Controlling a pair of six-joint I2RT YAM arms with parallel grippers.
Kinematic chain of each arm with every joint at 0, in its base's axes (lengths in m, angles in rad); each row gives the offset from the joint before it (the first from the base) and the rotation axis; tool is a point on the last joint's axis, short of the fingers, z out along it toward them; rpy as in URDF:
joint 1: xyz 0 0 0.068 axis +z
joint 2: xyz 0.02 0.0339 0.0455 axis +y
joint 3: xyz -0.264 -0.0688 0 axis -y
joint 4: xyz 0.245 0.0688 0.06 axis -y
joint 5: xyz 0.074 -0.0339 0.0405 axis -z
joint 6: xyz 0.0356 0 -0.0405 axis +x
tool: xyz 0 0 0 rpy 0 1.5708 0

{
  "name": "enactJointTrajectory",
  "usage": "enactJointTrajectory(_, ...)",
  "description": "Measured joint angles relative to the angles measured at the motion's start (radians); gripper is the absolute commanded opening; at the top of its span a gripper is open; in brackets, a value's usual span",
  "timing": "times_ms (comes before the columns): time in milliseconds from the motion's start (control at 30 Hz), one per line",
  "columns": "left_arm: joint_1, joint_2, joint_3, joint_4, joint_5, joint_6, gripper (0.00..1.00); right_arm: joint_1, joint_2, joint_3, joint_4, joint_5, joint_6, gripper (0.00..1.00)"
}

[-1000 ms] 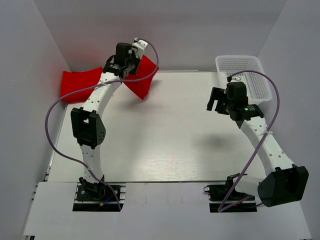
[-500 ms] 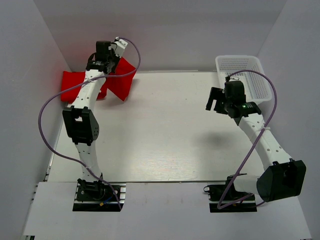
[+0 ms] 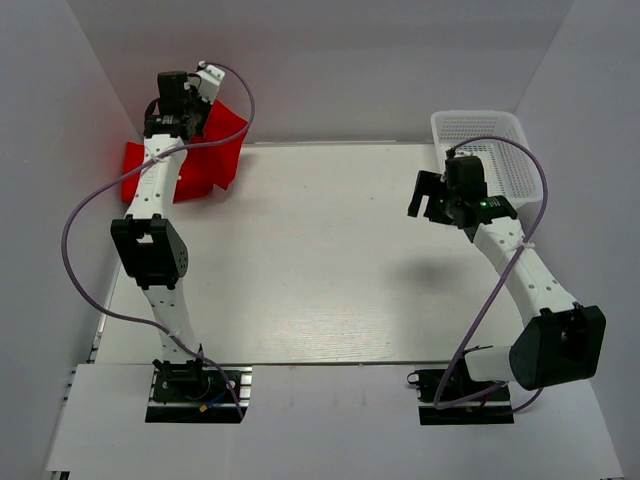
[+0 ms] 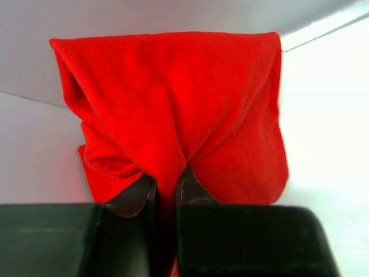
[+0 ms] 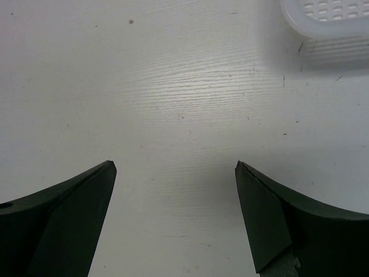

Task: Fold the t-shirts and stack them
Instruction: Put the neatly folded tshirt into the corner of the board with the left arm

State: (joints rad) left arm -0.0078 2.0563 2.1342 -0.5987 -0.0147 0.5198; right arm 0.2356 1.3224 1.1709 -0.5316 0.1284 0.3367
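My left gripper (image 3: pixel 192 122) is shut on a folded red t-shirt (image 3: pixel 224 150), which hangs from it at the far left corner of the table. In the left wrist view the cloth (image 4: pixel 173 104) bunches between the two dark fingers (image 4: pixel 193 187), with my left gripper (image 4: pixel 167 180) pinching a fold. A second red t-shirt (image 3: pixel 133 168) lies flat on the table just left of the hanging one, partly hidden by the arm. My right gripper (image 3: pixel 428 197) hovers open over the right side of the table, with only bare tabletop between its jaws (image 5: pixel 176 167).
A white mesh basket (image 3: pixel 478 116) stands at the far right corner, and its rim (image 5: pixel 328 20) shows in the right wrist view. White walls close off the left, back and right sides of the table (image 3: pixel 320 260).
My left arm has swung left with the red t-shirt, from the back middle-left to the far left corner beside the lying shirt. The right arm has hardly moved.
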Motion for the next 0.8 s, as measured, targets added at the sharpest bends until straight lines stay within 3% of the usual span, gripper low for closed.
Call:
enactJointTrajectory(433,0.109,0.047,0.098,-0.004,0.118,0.001,0.0,0.0,0.071,0.106,-0.045,0.023,0.003,0.9)
enactJointTrajectory(800,0.19,0.162,0.117,0.001,0.119,-0.001,0.0,0.0,0.165,0.265,-0.096,0.042,0.004,0.9)
